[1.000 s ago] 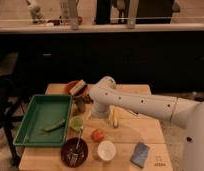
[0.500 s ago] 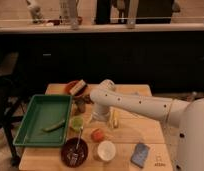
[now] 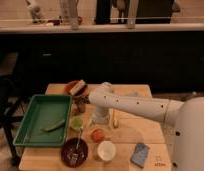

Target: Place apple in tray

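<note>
At the left of the bench (image 3: pixel 135 132), the tray (image 3: pixel 37 112), with one long green vegetable (image 3: pixel 54 126) lying across its floor. Just right of its rim, a pale green cup (image 3: pixel 76 123), contents not discernible. Lower centre: a dark brown bowl (image 3: pixel 66 150) with a utensil (image 3: pixel 78 142) leaning in it, beside a white cup (image 3: pixel 106 150). Apple (image 3: pixel 98 134) on bare wood between the two cups, outside the tray. Claw (image 3: pixel 98 121) just above the apple in the frame, spread wide, gripping nothing.
</note>
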Robot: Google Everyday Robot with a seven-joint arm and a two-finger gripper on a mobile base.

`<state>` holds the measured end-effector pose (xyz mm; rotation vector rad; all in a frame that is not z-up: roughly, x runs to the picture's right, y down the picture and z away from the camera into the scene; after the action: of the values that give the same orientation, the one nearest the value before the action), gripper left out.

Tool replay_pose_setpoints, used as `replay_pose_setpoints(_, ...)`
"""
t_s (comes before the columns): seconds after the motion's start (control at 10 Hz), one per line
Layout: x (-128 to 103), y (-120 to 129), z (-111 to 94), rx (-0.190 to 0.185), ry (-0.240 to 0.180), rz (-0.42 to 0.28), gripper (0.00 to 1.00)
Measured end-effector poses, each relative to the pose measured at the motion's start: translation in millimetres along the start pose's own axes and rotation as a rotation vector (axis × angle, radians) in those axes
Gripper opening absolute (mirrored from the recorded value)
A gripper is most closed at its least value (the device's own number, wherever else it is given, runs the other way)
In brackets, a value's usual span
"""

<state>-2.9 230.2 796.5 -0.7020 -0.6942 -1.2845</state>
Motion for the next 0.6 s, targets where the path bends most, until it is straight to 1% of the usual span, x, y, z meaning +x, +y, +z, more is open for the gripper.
replay_pose_setpoints(0.3, -8, 0, 9, -0.009, -0.020, -0.006, 0.80)
replay_pose_setpoints(0.6, -10, -5, 17, -0.030, -0.033, -0.020, 0.80)
